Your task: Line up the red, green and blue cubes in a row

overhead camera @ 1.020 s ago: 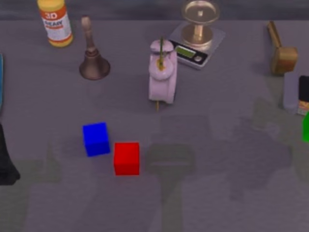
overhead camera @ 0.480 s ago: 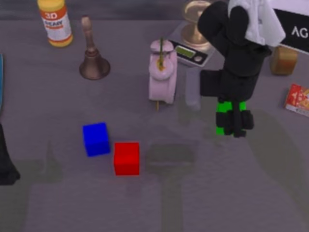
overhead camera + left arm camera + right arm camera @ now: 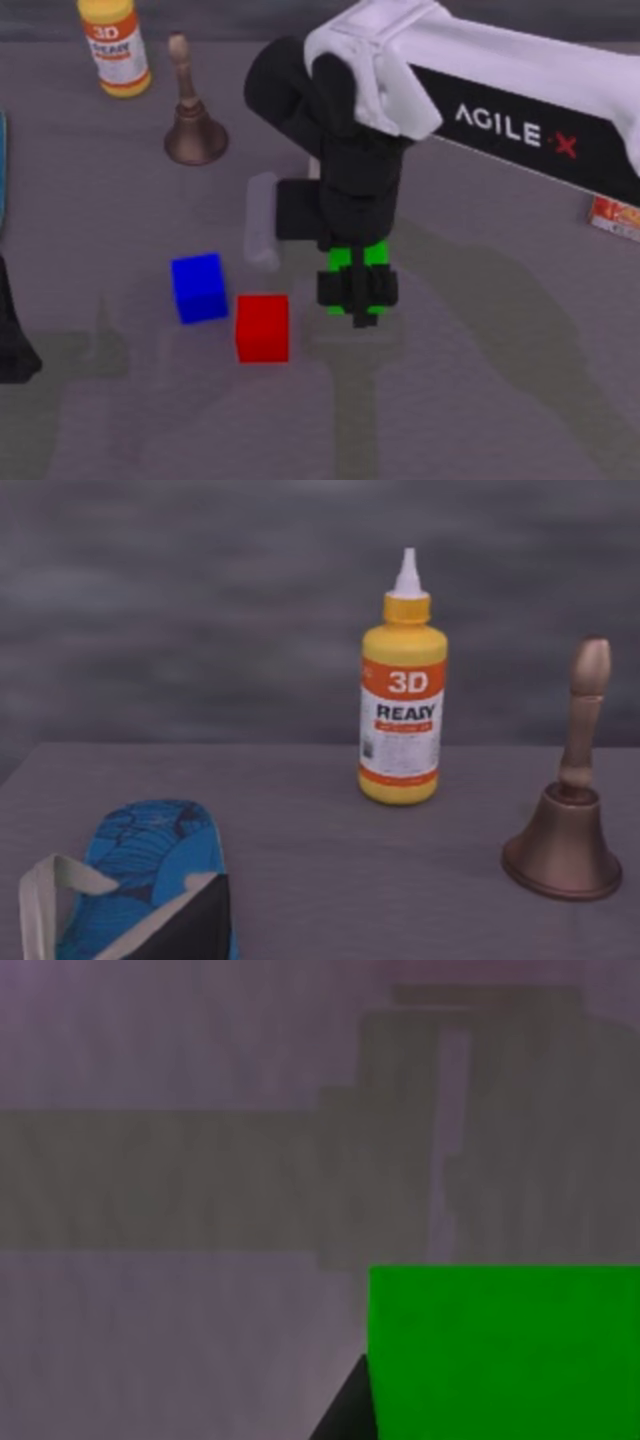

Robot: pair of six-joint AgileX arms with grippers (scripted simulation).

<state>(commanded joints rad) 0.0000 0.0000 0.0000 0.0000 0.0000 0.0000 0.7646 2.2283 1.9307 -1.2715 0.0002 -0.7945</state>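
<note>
The blue cube (image 3: 199, 287) and the red cube (image 3: 262, 327) rest on the table left of centre, corner to corner, with red to the right and nearer the front. My right gripper (image 3: 358, 295) hangs just right of the red cube, shut on the green cube (image 3: 343, 259), which shows only as green patches between the black fingers. In the right wrist view the green cube (image 3: 500, 1350) fills one corner above bare table. My left arm (image 3: 12, 340) stays parked at the table's left edge.
A yellow glue bottle (image 3: 114, 45) and a brass bell (image 3: 194, 120) stand at the back left. A blue slipper (image 3: 140, 880) lies at the left edge. A red-and-white box (image 3: 615, 218) sits at the right edge. The right arm covers the back centre.
The right arm has swung in from the right with the green cube, moving left and toward the front until it is beside the red cube. The blue and red cubes have not moved.
</note>
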